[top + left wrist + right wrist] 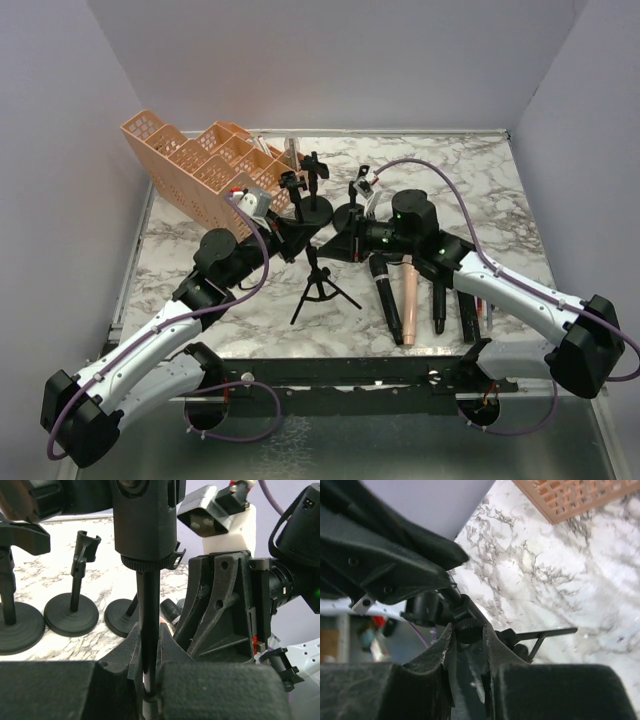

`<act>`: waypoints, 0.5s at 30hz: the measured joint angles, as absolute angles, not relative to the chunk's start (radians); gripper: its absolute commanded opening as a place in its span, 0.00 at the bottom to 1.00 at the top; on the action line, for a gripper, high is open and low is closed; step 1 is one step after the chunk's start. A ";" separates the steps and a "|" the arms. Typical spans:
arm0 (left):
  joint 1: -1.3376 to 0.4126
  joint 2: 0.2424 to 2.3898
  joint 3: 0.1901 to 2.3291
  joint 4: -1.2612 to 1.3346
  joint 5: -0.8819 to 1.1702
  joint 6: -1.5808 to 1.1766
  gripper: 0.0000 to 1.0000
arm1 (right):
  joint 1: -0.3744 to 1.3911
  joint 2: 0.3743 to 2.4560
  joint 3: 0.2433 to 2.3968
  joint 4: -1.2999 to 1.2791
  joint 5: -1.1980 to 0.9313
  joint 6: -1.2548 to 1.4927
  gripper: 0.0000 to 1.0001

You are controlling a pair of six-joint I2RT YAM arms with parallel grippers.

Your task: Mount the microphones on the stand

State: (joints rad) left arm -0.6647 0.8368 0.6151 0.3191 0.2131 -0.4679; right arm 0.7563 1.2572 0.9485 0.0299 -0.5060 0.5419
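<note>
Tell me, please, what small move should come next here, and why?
Probably squeeze the right pincer firmly onto the knurled knob before twisting anything. Its fingers touch the knob on both sides, and the left pincer is shut on the stand's thin rod, steadying it. The microphones lie on the table, none mounted.

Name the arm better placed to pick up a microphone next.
Probably right: the microphones lie beside the right arm, while the left gripper is shut on the stand pole.
</note>
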 measured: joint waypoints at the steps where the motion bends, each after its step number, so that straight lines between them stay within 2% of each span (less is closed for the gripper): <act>1: -0.664 0.837 0.615 0.315 0.208 -0.466 0.00 | 0.758 1.255 0.943 0.028 -0.478 0.610 0.01; 5: -0.663 0.836 0.615 0.313 0.182 -0.458 0.00 | 0.765 1.247 0.933 -0.009 -0.379 0.918 0.03; 8: -0.663 0.833 0.615 0.312 0.174 -0.449 0.00 | 0.765 1.240 0.901 0.017 -0.361 1.089 0.24; 11: -0.663 0.833 0.615 0.312 0.173 -0.447 0.00 | 0.765 1.237 0.887 0.043 -0.358 1.139 0.47; 14: -0.667 0.823 0.615 0.312 0.179 -0.449 0.00 | 0.759 1.227 0.885 0.091 -0.337 1.108 0.62; 15: -0.668 0.820 0.615 0.313 0.183 -0.450 0.00 | 0.757 1.216 0.880 0.114 -0.336 1.075 0.64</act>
